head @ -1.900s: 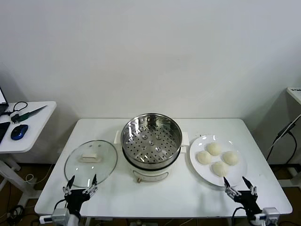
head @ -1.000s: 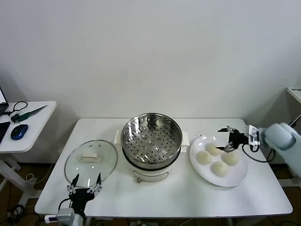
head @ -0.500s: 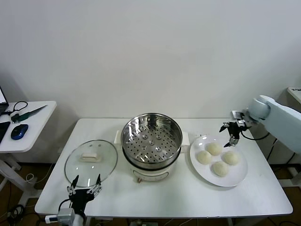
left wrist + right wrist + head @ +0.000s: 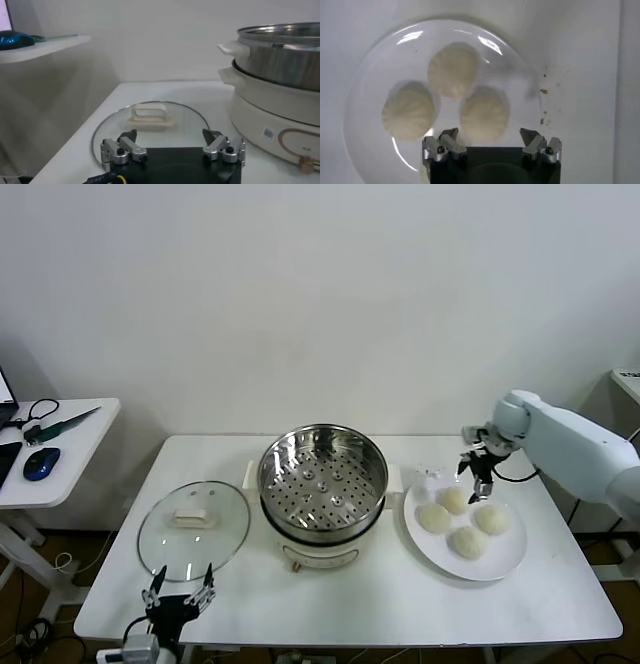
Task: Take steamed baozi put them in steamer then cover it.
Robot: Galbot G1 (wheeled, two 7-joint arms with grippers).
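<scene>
You are looking at a lab or office test room, not a home kitchen. A plain white folding table [image 4: 340,604] stands against a bare white wall [image 4: 320,294], with cables trailing on the floor at both sides. To the robot's left, a small side desk [image 4: 60,446] carries a blue computer mouse [image 4: 40,464] and the edge of a screen. The steamer [image 4: 322,484] sits staged as a prop.

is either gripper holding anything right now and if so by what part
Nothing is held. The right gripper hangs open over the baozi on the plate; the left gripper sits open near the cover.
</scene>
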